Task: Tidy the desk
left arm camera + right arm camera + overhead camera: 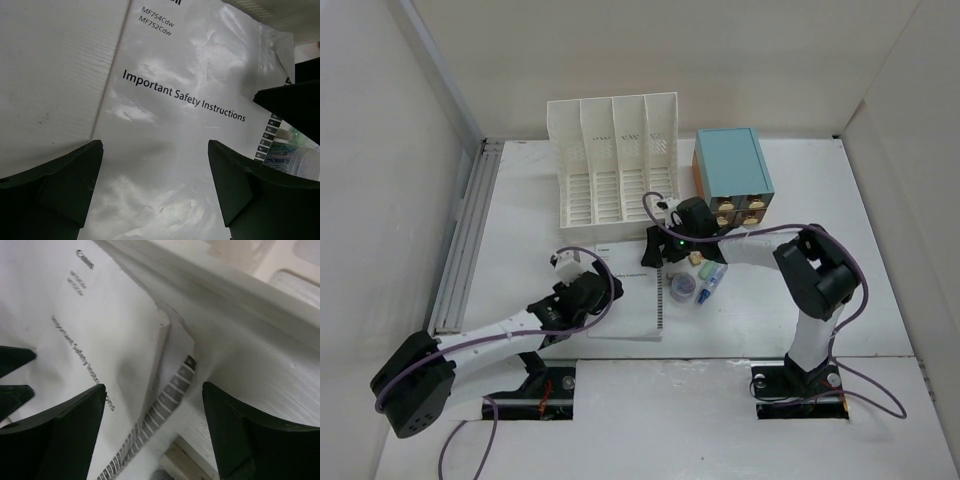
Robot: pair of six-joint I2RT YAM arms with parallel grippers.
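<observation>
Two wide grippers over a booklet [630, 305] on the white worktop [820, 310]
The worktop carried everything, and the arm bases hid part of its near edge. A white file rack [610, 160] and a teal drawer box [732, 165] stood at its far side. The booklet lay in the middle, partly hidden under both arms. The left gripper [155, 145] hovered over the cover, jaws wide, nothing between them. The right gripper [154, 387] was wide too, over the tabbed edge. Small blue items [695, 288] just beside the booklet were too small to identify.
</observation>
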